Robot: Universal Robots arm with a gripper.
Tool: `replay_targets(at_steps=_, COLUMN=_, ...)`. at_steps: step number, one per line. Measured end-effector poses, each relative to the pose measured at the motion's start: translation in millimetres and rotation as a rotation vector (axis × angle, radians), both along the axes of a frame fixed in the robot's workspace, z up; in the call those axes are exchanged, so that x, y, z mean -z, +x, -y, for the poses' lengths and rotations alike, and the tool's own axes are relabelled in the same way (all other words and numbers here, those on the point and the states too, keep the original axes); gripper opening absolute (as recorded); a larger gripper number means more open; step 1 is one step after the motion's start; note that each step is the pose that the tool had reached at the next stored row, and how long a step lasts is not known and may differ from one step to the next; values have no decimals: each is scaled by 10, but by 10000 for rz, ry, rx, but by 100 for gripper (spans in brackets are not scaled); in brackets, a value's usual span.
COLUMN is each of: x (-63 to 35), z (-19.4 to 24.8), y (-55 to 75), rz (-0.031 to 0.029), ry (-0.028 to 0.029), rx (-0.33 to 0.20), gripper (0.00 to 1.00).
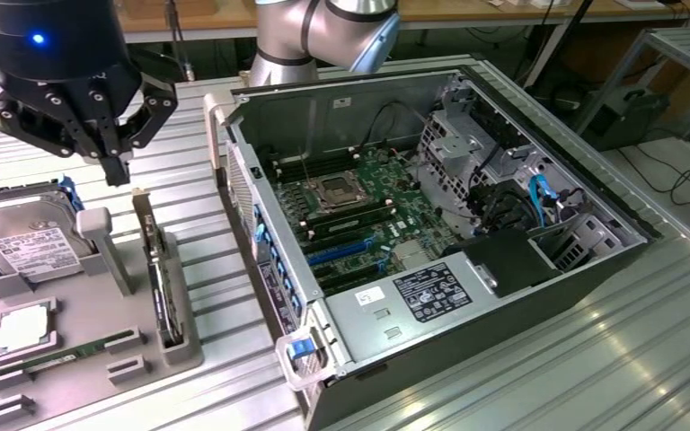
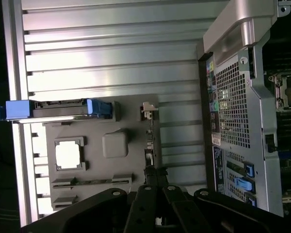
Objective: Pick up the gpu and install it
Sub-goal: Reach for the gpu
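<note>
Your gripper (image 1: 115,169), pinched shut and empty, hangs over the thin black gpu (image 1: 157,274), which stands edgewise in the grey moulded tray (image 1: 105,310).

one robot arm (image 1: 321,36) with one gripper (image 1: 115,169). one slatted metal table (image 1: 585,377). one open computer case (image 1: 489,346), holding one motherboard (image 1: 381,206) with one cpu socket (image 1: 331,190), and one grey power supply box (image 1: 375,328) with one white label (image 1: 431,292). one blue slot (image 1: 345,251) on the board. one grey parts holder (image 1: 87,305), and in it one of each kind: one gpu (image 1: 163,278), one hard drive (image 1: 22,242), one silver processor chip (image 1: 22,329), one green memory stick (image 1: 64,355).
</note>
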State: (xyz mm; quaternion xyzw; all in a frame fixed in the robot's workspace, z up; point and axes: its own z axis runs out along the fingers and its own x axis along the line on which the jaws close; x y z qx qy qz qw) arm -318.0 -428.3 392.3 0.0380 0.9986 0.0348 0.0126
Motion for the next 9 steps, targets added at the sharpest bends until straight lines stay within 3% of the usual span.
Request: replay_targets(at_steps=9, x=0, z=18, y=-42, rz=0, ry=5, rx=0, gripper=11)
